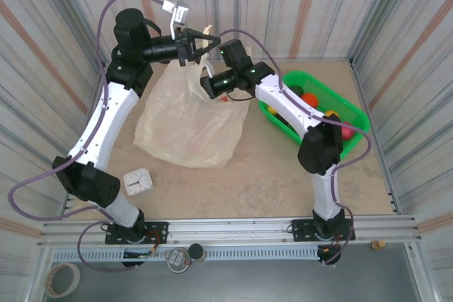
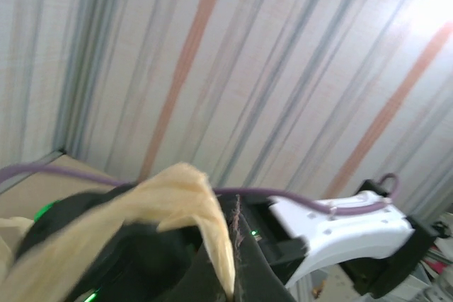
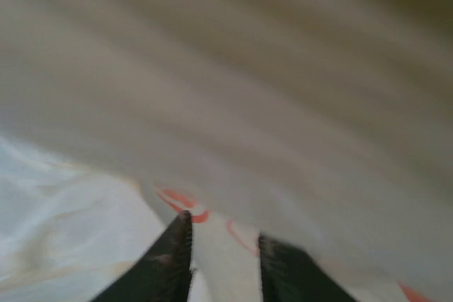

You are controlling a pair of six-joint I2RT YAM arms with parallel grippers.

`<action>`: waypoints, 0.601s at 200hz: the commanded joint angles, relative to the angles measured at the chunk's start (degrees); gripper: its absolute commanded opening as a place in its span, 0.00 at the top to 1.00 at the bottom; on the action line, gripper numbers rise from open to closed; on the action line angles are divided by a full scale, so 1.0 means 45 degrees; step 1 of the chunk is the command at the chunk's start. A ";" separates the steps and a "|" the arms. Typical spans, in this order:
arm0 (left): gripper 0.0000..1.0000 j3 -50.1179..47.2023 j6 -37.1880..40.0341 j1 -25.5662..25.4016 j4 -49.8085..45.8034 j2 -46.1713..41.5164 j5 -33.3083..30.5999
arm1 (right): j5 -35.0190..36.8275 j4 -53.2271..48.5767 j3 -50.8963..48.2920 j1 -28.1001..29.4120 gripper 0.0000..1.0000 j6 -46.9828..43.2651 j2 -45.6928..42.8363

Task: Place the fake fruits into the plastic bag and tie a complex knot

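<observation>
Seemingly bag handle (image 2: 205, 217) between left jaws.

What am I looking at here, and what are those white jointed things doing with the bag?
They are robot arms, a left arm and a right arm, bolted at a table's near edge, each ending in a two-finger gripper. The wide picture comes from a fixed camera above; the other two from a camera on each wrist. On the table lie a thin cream-yellow plastic bag, a bright green plastic basket holding small glossy plastic fruits, and a small white square object. The left gripper pinches one bag handle and holds it up. The right gripper sits at the bag's mouth; its dark fingers rest against the film, but whether they grip it I cannot tell.
</observation>
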 commanded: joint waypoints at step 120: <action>1.00 -0.5323 0.2293 -0.1677 -0.1882 -0.6428 -0.1951 | 1.1039 0.3041 -0.2667 -0.2446 0.55 0.2524 -0.2675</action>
